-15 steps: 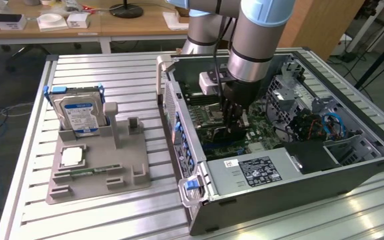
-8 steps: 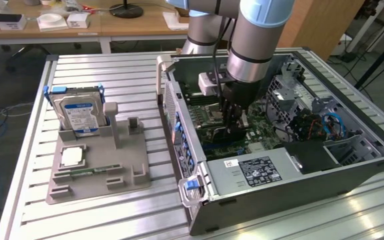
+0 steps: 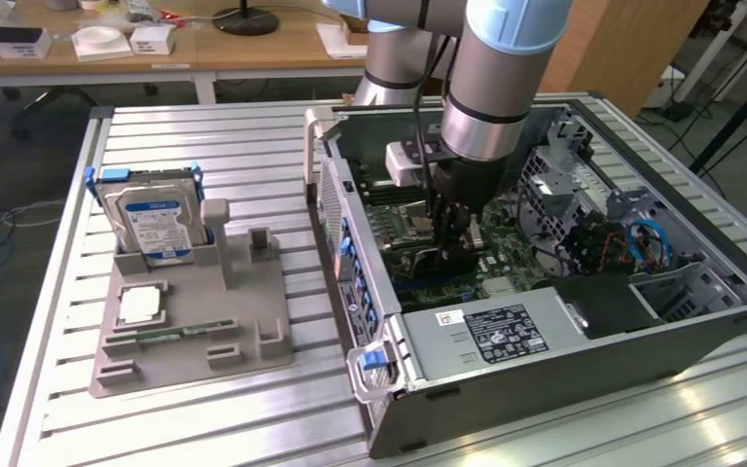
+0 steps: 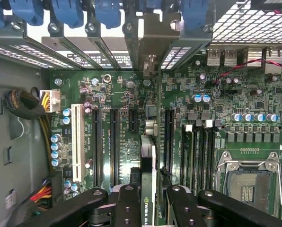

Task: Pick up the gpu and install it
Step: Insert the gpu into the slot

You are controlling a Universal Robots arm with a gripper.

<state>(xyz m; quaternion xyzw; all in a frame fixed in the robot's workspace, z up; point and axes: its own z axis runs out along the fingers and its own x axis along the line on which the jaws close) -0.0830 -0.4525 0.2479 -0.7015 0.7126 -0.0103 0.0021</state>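
Clamped edge-on by the gripper (image 4: 150,201), the thin dark gpu (image 4: 148,158) with silver bracket (image 4: 153,40) is held over the motherboard (image 4: 115,99), detailed in the wrist view.

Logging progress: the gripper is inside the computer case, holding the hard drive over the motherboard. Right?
No: it holds the gpu, not the hard drive, as the wrist view shows. The gripper is inside the computer case, over the motherboard.
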